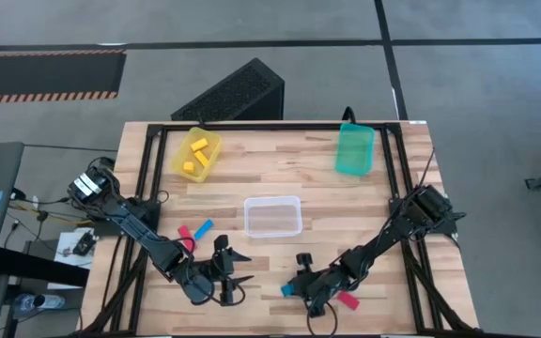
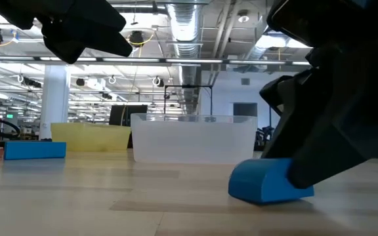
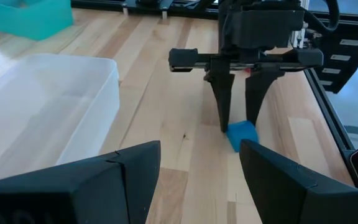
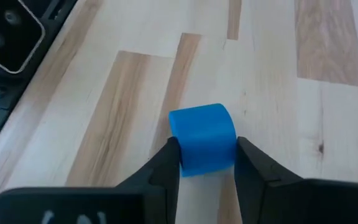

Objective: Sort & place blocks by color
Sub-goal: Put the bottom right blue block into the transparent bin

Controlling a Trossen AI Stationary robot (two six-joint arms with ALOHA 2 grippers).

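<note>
A blue block [image 4: 202, 138] lies on the wood near the table's near edge, also seen as a blue block [image 1: 286, 291] from above. My right gripper [image 4: 204, 155] is down at it, shut on its two sides. My left gripper [image 3: 201, 180] hovers open to the left of it [image 1: 231, 272], pointing toward the right gripper and touching nothing. A red block [image 1: 347, 300] lies just right of the right gripper. A red block [image 1: 184, 232] and a blue bar [image 1: 202, 226] lie side by side left of the clear bin. Yellow blocks [image 1: 195, 155] sit in the yellow bin. My right gripper pinches the blue block between its two fingers, one on the block's left side [image 4: 180, 152] and one on its right side [image 4: 234, 149]. The fingers [image 3: 224, 106] come from above, pointing down. The block's underside [image 2: 268, 196] rests on the table.
The clear bin [image 1: 272, 216] stands mid-table, just beyond both grippers. The yellow bin [image 1: 181, 161] sits at the far left and the teal bin [image 1: 354, 148] at the far right. Bare wood lies between the grippers and around the bins. A black frame edges the table.
</note>
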